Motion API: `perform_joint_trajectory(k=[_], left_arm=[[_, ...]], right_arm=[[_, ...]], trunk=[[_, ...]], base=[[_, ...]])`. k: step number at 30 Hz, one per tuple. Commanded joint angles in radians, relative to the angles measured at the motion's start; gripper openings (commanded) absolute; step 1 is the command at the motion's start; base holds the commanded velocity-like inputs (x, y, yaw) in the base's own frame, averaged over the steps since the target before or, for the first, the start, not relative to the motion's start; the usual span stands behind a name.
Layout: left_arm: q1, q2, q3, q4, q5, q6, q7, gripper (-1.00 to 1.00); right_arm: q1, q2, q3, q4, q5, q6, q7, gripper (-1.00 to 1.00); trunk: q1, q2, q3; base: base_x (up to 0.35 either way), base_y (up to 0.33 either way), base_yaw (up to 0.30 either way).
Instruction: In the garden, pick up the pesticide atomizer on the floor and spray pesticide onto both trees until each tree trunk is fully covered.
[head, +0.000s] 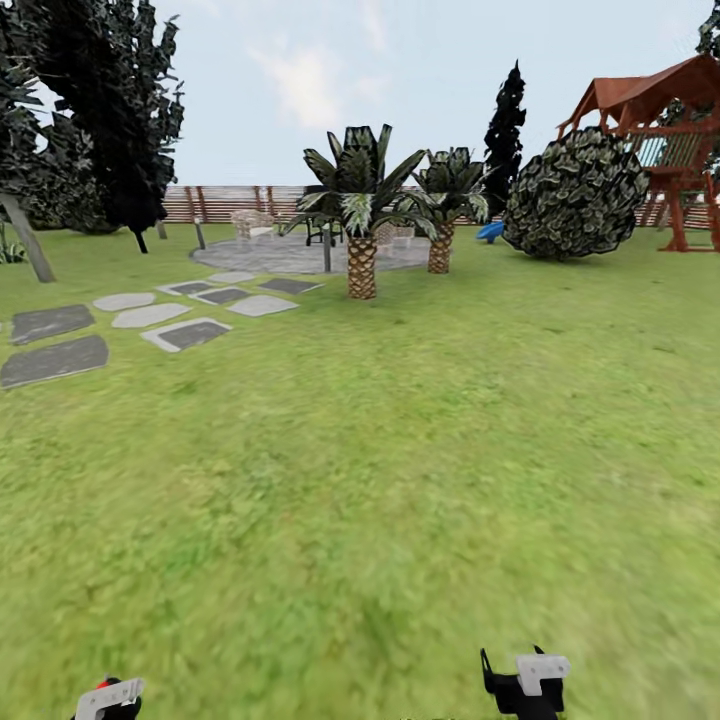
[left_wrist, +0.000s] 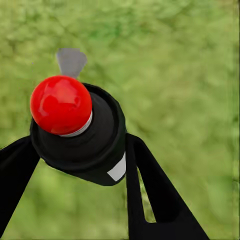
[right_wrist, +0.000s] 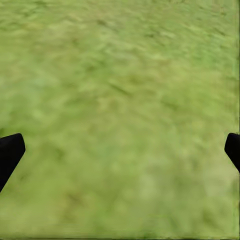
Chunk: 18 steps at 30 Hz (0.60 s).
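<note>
The left tool (left_wrist: 80, 165) was clamped on the pesticide atomizer (left_wrist: 82, 135), its two black fingers (left_wrist: 150, 190) pressed against either side of the black body, with the glossy red cap (left_wrist: 61, 104) facing the wrist camera and a small grey nozzle piece (left_wrist: 71, 61) showing past it above blurred grass. In the head view that same left tool (head: 108, 700) sat at the bottom edge, a speck of the red cap just visible on top of it. The right tool (right_wrist: 120, 150) held nothing; its dark fingertips (right_wrist: 10, 152) stood far apart at opposite edges of its wrist view, with only lawn between them, and in the head view the right tool (head: 525, 685) appeared low down over the grass. Ahead stretched the garden lawn (head: 400, 450), with grey stepping stones (head: 55, 360) off to the left leading toward a round paved patio (head: 290, 252). Two short palms (head: 361, 215) with scaly brown trunks stood near the patio, a large rounded bush (head: 575, 195) lay to the right, and a red-roofed wooden play structure (head: 665, 130) rose behind it. Dark trees (head: 95, 110) stood at the far left, and a brown slat fence (head: 225, 202) closed off the background.
</note>
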Motion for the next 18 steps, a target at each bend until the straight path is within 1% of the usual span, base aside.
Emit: perform_joint_trajectory(k=[1,18], left_arm=[[0.000,0.000,0.004,0.001,0.011,-0.002,-0.010,-1.00],[-0.001,0.000,0.004,0.001,0.011,-0.002,-0.010,-1.00]], right_arm=[[-0.001,0.000,-0.003,0.002,0.011,-0.003,-0.007,1.00],[-0.001,0.000,-0.003,0.002,0.011,-0.003,-0.007,1.00]], trunk=[[0.000,0.000,-0.001],[0.000,0.000,-0.001]], base=[[0.000,-0.270,-0.300],[0.000,-0.270,-0.300]])
